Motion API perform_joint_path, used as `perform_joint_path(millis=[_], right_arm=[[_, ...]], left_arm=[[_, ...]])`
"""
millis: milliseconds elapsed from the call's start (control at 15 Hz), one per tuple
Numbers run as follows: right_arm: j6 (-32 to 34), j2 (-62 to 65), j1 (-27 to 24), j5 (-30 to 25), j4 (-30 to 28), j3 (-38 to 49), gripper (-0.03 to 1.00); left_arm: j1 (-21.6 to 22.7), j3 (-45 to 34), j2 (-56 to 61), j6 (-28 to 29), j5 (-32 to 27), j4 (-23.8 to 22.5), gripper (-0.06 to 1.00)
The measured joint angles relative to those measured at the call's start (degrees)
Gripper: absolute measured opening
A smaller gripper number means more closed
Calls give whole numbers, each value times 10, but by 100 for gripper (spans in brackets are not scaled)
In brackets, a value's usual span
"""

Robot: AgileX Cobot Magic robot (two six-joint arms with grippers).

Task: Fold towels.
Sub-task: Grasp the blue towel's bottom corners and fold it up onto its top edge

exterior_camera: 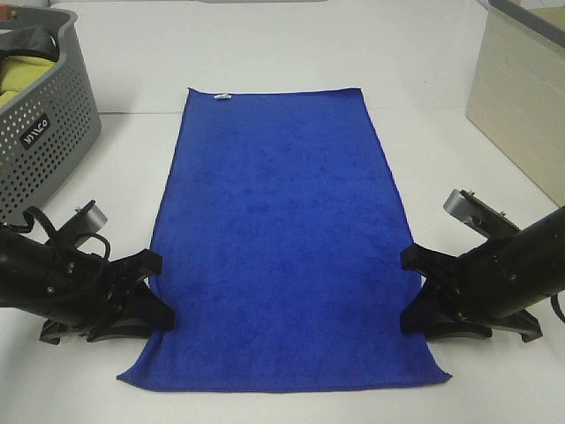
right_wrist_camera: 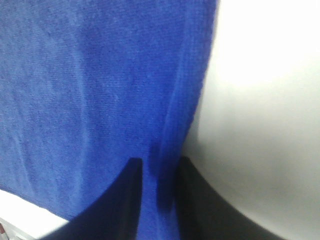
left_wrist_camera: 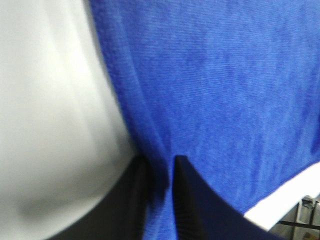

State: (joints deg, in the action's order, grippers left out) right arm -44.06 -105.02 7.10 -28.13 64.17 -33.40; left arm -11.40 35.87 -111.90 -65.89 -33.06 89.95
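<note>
The royal-blue towel [exterior_camera: 282,238] lies flat and lengthwise on the white table, with its small white tag [exterior_camera: 222,95] on the far short edge. My left gripper [exterior_camera: 155,291] sits low at the towel's left long edge, near the front. In the left wrist view [left_wrist_camera: 161,162] its jaws are closing on the hem, which is bunched between them. My right gripper [exterior_camera: 413,290] is at the right long edge, opposite the left one. In the right wrist view [right_wrist_camera: 159,162] its jaws are closing on that hem the same way. The towel also fills most of both wrist views [left_wrist_camera: 215,100] [right_wrist_camera: 90,100].
A grey perforated basket [exterior_camera: 44,132] stands at the back left with a yellow-green cloth [exterior_camera: 22,75] inside. A beige box [exterior_camera: 521,97] stands at the back right. White table [exterior_camera: 291,44] lies beyond the towel's far edge.
</note>
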Motion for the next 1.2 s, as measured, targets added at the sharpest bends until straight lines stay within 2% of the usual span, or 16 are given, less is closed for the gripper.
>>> perform_joint_path(millis=[67,133,200,267,533,933,1200], right_arm=[[-4,-1,0,5,-4,0,10],[-5,-2,0,8,-6,1,2],[-5,-2,0,8,-6,1,0],[-5,-2,0,6,-6,1,0],[-3,15,0,-14,-16,19,0],[15,104,0,-32,-21,112,0],[15,117,0,-37,-27,112,0]], left_arm=[[0,0,0,-1,7,-2,6],[0,0,0,-2,9,-2,1],[0,0,1,-2,9,-2,1],[0,0,4,-3,9,-6,1],[0,-17,49,28,14,-76,1],[-1,-111,124,31,17,-89,1],[-2,-118,164,40,-2,-77,1]])
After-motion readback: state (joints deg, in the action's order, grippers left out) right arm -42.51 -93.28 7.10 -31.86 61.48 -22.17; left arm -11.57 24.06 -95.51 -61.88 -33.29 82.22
